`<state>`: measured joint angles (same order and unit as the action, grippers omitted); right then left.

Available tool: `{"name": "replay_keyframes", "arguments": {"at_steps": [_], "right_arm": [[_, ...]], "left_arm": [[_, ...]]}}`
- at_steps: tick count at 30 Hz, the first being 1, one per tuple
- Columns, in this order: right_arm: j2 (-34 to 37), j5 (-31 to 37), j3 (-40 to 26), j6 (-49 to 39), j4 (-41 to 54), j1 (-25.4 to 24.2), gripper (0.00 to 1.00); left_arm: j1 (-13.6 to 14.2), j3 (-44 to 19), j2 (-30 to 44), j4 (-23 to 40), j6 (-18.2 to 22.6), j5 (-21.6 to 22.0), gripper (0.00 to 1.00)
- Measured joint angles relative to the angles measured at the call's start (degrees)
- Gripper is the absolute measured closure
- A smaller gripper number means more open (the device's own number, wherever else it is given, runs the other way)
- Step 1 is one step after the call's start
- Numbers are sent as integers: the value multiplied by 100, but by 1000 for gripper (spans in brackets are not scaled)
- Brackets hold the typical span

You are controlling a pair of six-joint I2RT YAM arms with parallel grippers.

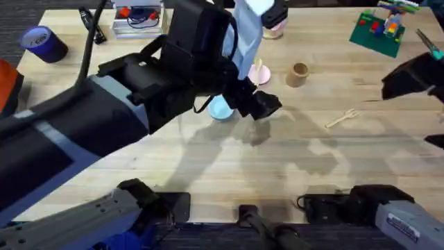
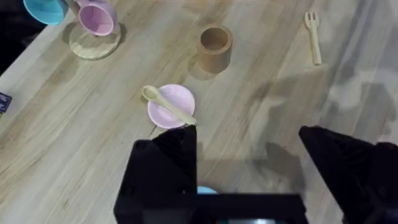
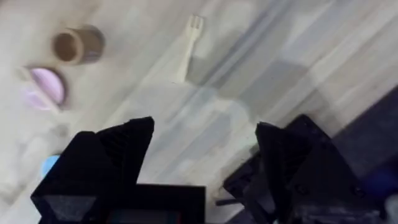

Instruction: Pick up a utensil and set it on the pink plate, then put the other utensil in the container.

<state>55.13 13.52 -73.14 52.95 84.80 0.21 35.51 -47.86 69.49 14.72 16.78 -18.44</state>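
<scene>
You have the spoon-ended utensil (image 2: 168, 104) lying across the pink plate (image 2: 175, 99), its bowl end poking out past the rim and its handle end near the opposite edge. Take that plate as your reference. Your left gripper (image 2: 249, 162) hovers just above and close beside it with its jaws spread wide and nothing between them; in the left wrist view the tip of one black finger (image 2: 177, 146) sits right next to the spoon's handle end without holding it.

The wooden container (image 2: 215, 48) stands upright a short way from the pink plate, near it but not touching. The fork (image 2: 313, 36) lies flat on the bare table (image 2: 81, 124) well beyond the container, on the far side from the plate, and well apart from your left gripper. From overhead, the fork (image 1: 342, 119) rests alone with the container (image 1: 297, 74) between it and the plate.

Your right gripper (image 3: 205, 162) hangs above the table on the fork's side, jaws parted and empty. In its own view the fork (image 3: 188, 48) lies ahead of the fingers, clear of them, with the container (image 3: 75, 45) and the pink plate (image 3: 45, 87) farther off.

A light-blue plate (image 1: 220, 109) sits just beside the pink plate, partly hidden under the left arm.
</scene>
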Motion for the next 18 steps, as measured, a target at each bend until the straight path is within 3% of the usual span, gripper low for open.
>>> {"name": "replay_keyframes", "arguments": {"at_steps": [8, 18], "right_arm": [[1009, 21, 0, 133, 96, 0, 6], [1431, 84, 4, 391, 2, 0, 5]], "left_arm": [[0, 0, 0, 0, 0, 0, 7], [0, 0, 0, 0, 2, 0, 6]]}}
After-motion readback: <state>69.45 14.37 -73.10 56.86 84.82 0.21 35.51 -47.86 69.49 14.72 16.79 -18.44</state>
